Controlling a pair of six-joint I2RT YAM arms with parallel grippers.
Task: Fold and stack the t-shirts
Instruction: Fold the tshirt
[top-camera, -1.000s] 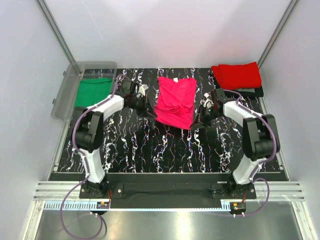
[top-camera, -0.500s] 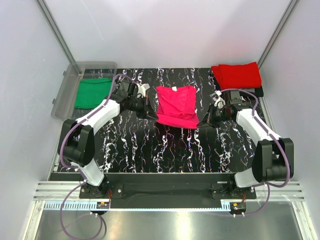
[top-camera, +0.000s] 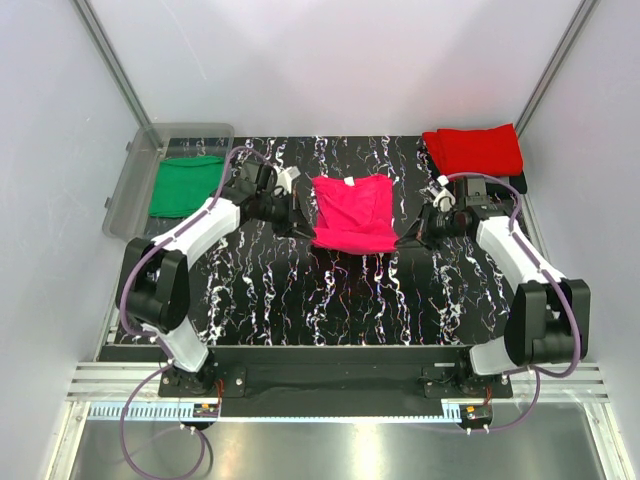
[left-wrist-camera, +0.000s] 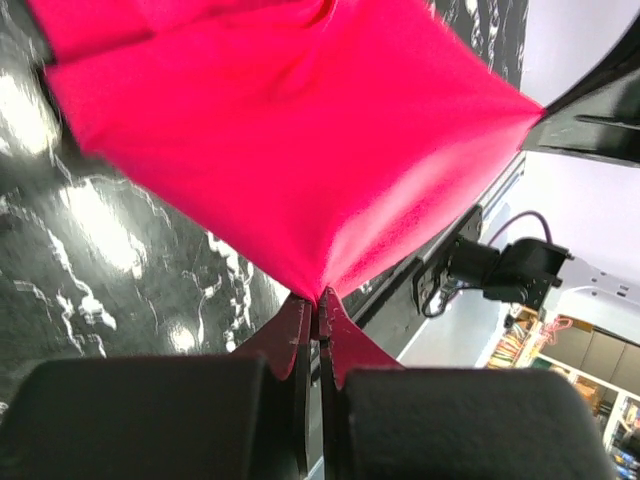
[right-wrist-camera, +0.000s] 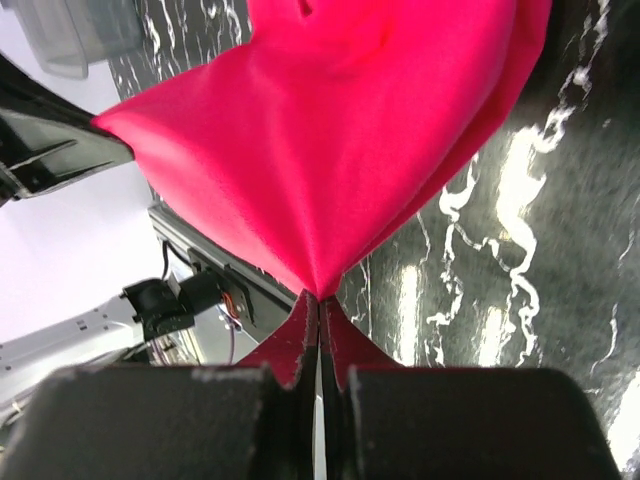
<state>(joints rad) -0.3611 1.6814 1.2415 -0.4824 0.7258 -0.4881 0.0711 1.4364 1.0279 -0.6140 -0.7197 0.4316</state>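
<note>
The clear bin (top-camera: 125, 190) sits at the far left edge of the desk (top-camera: 330, 300), and the green shirt (top-camera: 183, 185) lies flat inside it. Well apart from it, in the far right corner, the red shirt (top-camera: 475, 150) lies folded on top of something dark (top-camera: 505, 184) whose edge shows beneath it; I cannot tell what that is.

The pink shirt (top-camera: 352, 212) is in the middle of the desk, between my two arms. Its collar end points away from me, with the white label (top-camera: 351, 181) at the neck. It shows as a short, broad shape, its near edge pulled into a straight line between its two near corners.

My left pincer (left-wrist-camera: 318, 310) is closed tight on the left near corner. From my left wrist, the cloth narrows to a point that goes in between the fingers, which all but meet. My right pincer (right-wrist-camera: 318, 305) is clamped the same way on the right near corner, and the cloth fans out from it in smooth, taut folds.

The far part of the pink shirt seems to rest on the desk. Whether the near edge is lifted clear of the surface, I cannot say from above.
</note>
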